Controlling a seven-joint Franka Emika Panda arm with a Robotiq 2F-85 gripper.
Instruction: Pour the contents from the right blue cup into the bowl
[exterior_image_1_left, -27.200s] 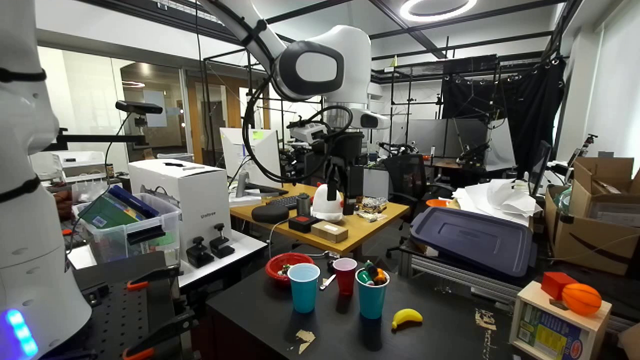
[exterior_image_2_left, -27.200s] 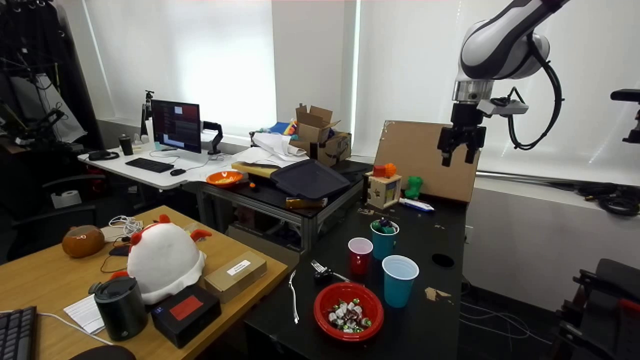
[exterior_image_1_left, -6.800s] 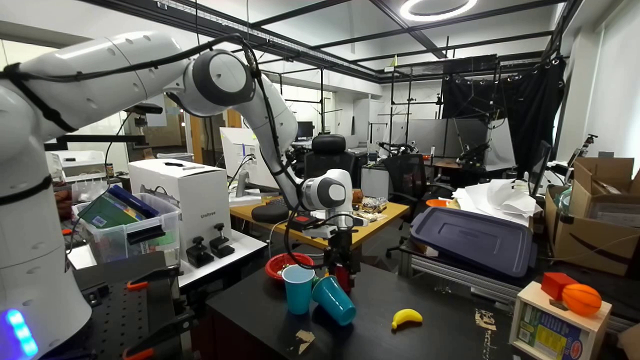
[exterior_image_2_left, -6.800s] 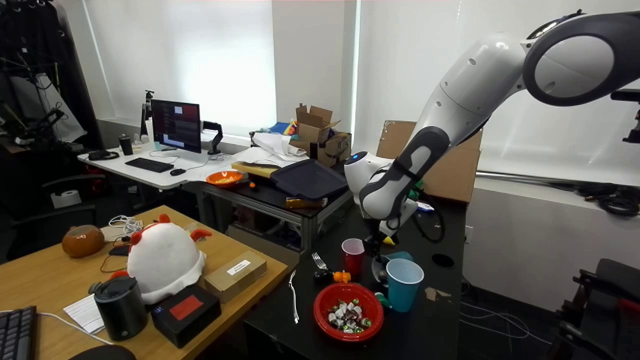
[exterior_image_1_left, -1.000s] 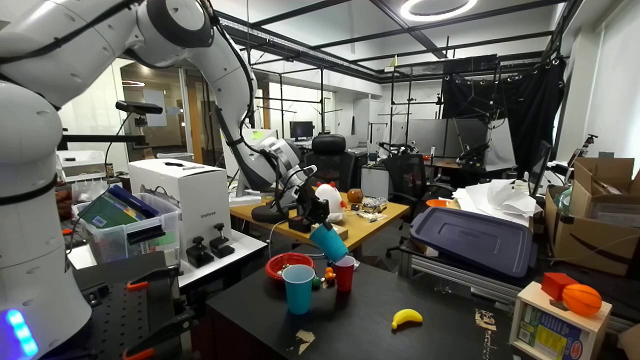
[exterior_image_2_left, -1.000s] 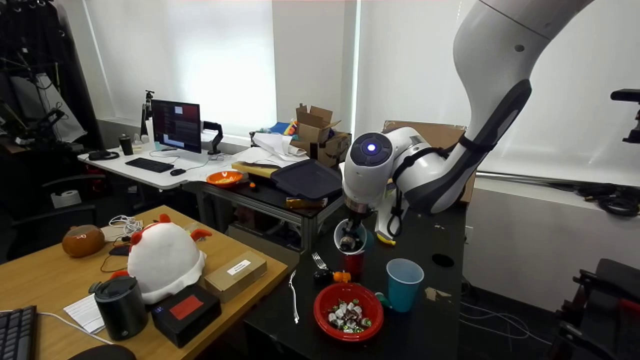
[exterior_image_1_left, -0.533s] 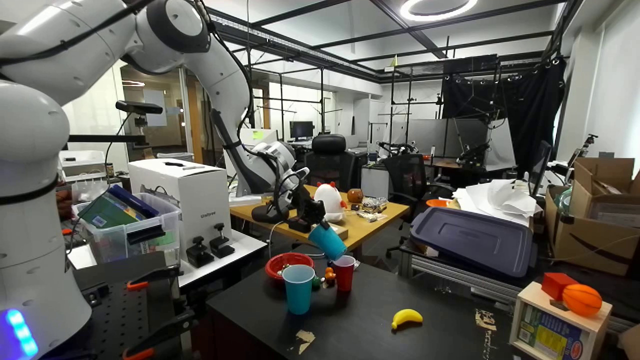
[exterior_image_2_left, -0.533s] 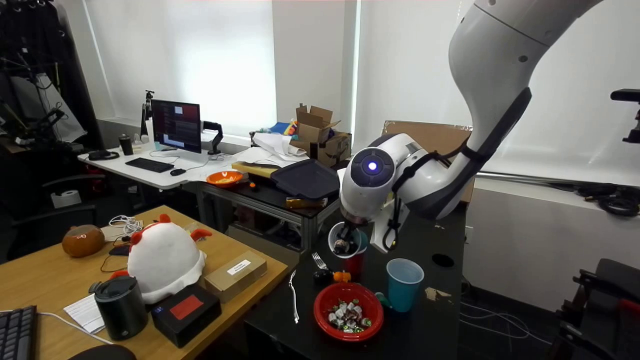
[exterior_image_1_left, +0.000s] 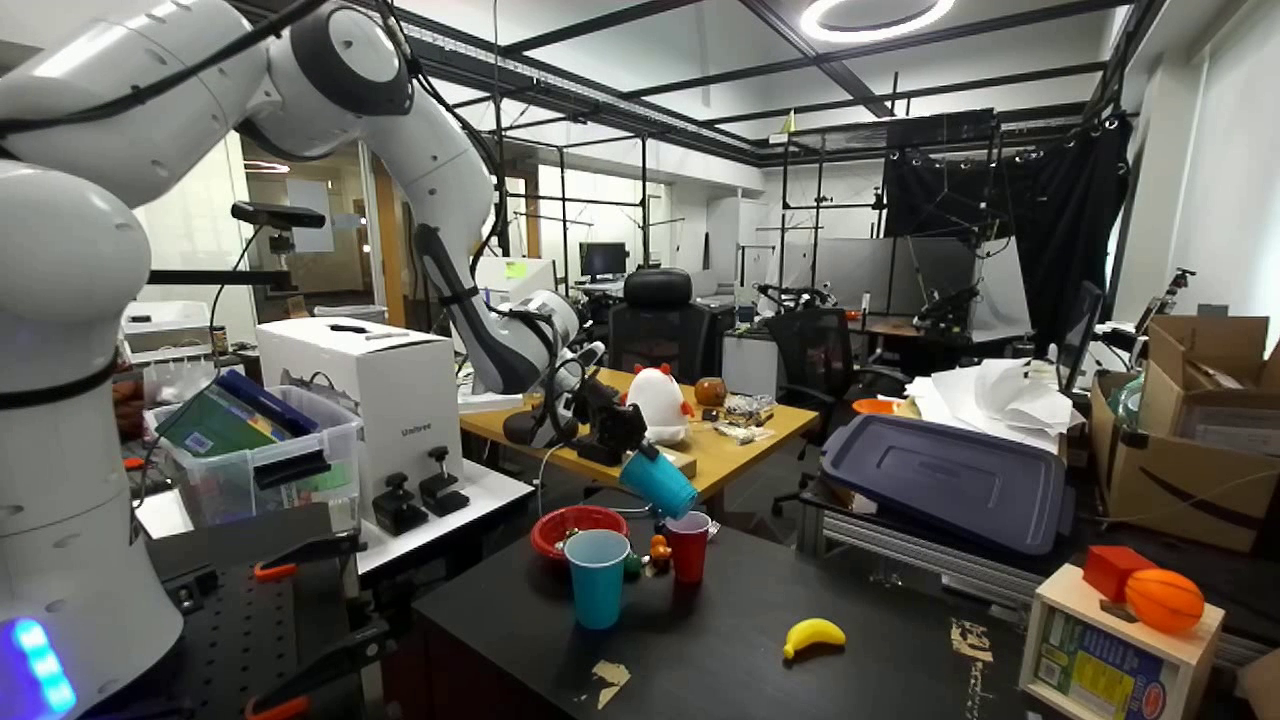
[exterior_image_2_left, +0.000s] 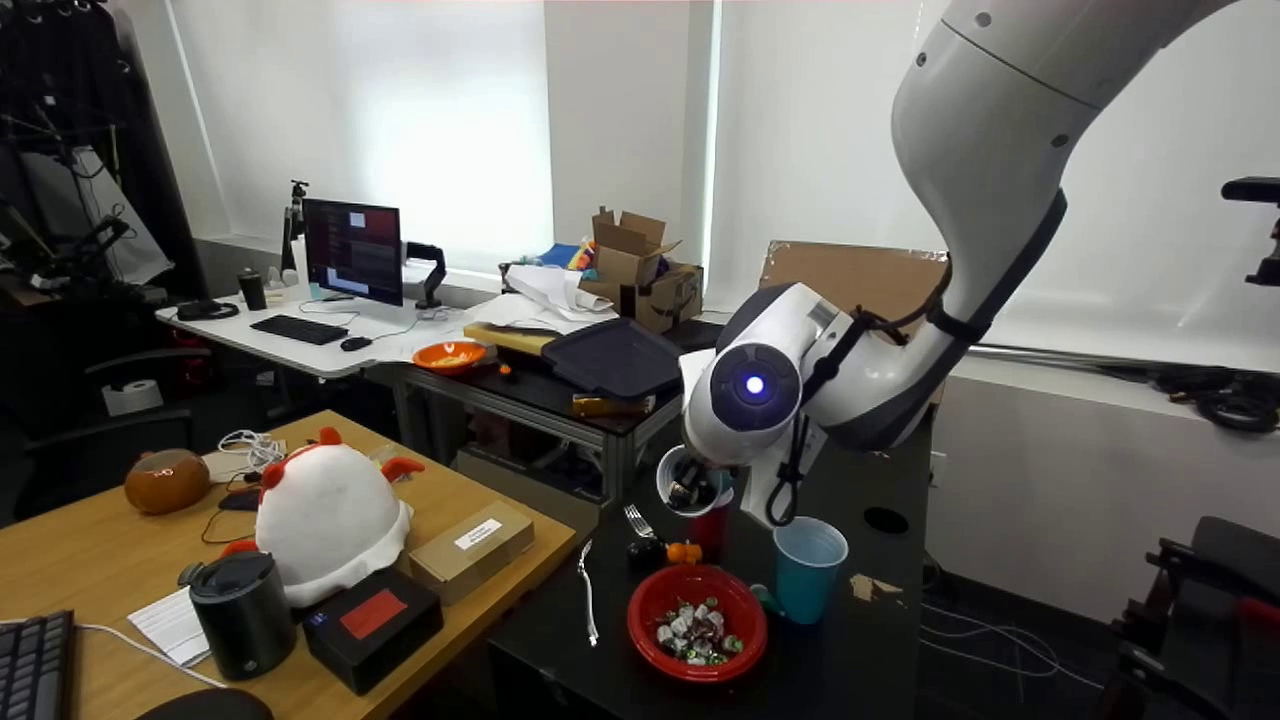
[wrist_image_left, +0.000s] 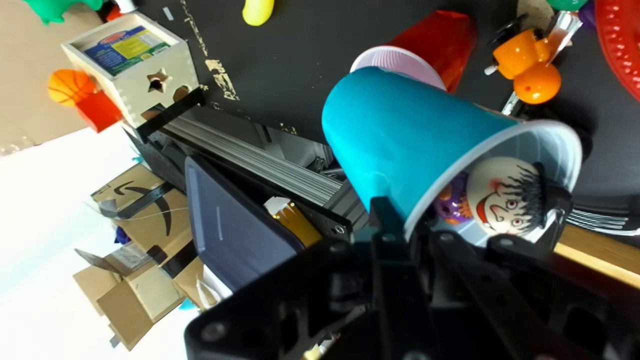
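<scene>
The right blue cup (exterior_image_1_left: 658, 486) hangs tilted in the air, its wall pinched near the rim by my gripper (exterior_image_1_left: 645, 452). In the wrist view one finger lies outside that cup (wrist_image_left: 405, 130); the other goes inside the rim and is mostly hidden. A white painted-face ball (wrist_image_left: 502, 197) and a purple toy (wrist_image_left: 454, 200) are inside. In an exterior view the cup's mouth faces the camera, above and behind the bowl (exterior_image_2_left: 640, 612). This red bowl stands on the black table and holds several wrapped sweets (exterior_image_2_left: 697, 630).
Just below the held cup stands a red cup (exterior_image_1_left: 689, 557); whether they touch I cannot tell. A lighter blue cup (exterior_image_1_left: 597, 590) stands beside the bowl. On the table lie an orange toy (exterior_image_2_left: 685, 553), a fork (exterior_image_2_left: 638, 522) and a banana (exterior_image_1_left: 814, 634).
Over the last second the wrist has sunk and turned slightly, while the cup has barely shifted. Earlier the cup lay tipped on the table; it is now lifted.
</scene>
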